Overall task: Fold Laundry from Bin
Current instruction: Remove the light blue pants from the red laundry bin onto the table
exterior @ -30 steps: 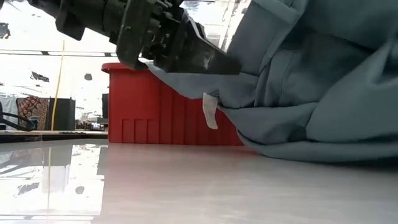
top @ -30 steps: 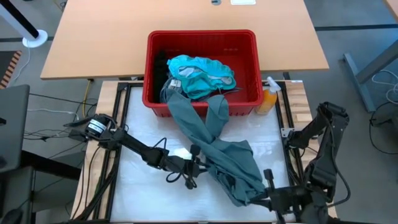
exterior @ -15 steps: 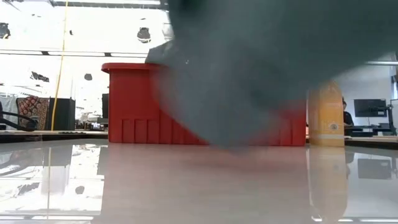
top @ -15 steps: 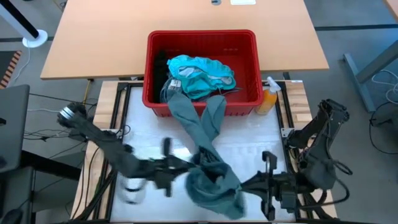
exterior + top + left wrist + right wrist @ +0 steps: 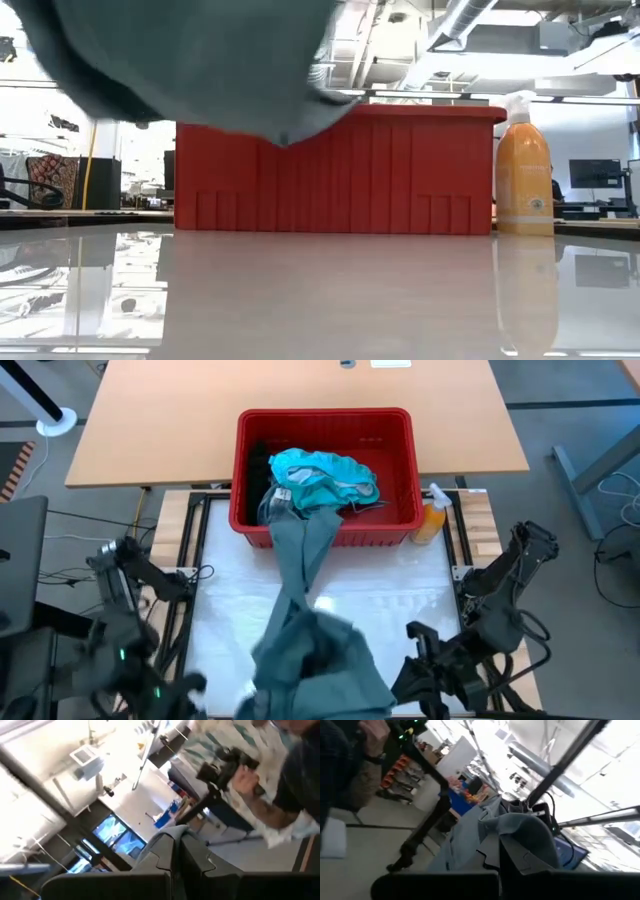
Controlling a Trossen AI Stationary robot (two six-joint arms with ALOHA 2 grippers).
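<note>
A long grey-green garment [image 5: 305, 630] hangs in the air over the near part of the white surface [image 5: 420, 595]. Its far end still lies over the front wall of the red bin [image 5: 325, 465], and the near end is lifted high and bunched toward the camera above. In the low view the cloth [image 5: 190, 60] fills the upper left corner and does not touch the surface below it.

The left pincer [image 5: 176, 851] is closed, and a fold of the grey-green cloth is pinched between its two dark fingers [image 5: 197, 862]. Behind it this wrist view shows the room, with a person's hand [image 5: 245, 780] on a camera stand. The right pincer [image 5: 499, 851] is closed too, and it holds another part of the same garment, which drapes over its fingers [image 5: 520, 862]. In the high view the left arm [image 5: 120, 610] is drawn back at the near left edge of the surface and the right arm [image 5: 500, 620] at the near right edge; the right pincer shows beside the cloth, but the left pincer I cannot find in this view.

Inside the bin there is a bright teal garment [image 5: 325, 480] on top of the pile, and something black [image 5: 262, 460] at its left side. An orange spray bottle [image 5: 432, 518] stands just beside the right front corner of the bin; in the low view it [image 5: 525, 175] stands upright on the surface at the right of the red wall [image 5: 380, 170].
</note>
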